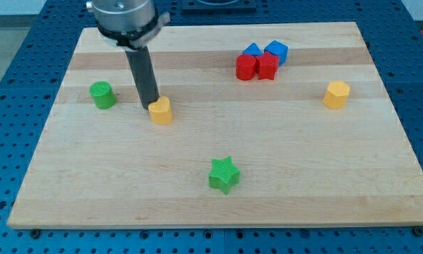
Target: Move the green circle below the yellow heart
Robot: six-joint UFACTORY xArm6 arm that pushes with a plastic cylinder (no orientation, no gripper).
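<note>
The green circle [102, 94] is a short green cylinder at the board's left side. The yellow heart [161, 111] sits to its right, slightly lower in the view. My tip [149, 108] rests on the board touching or almost touching the yellow heart's left edge, between the heart and the green circle. The dark rod rises from there to the arm's mount at the view's top.
A green star [224, 174] lies near the bottom centre. Two red blocks [256, 67] and two blue blocks [266, 51] cluster at the top right of centre. A yellow hexagon [336, 94] sits at the right. The wooden board's [218, 212] edges border a blue perforated table.
</note>
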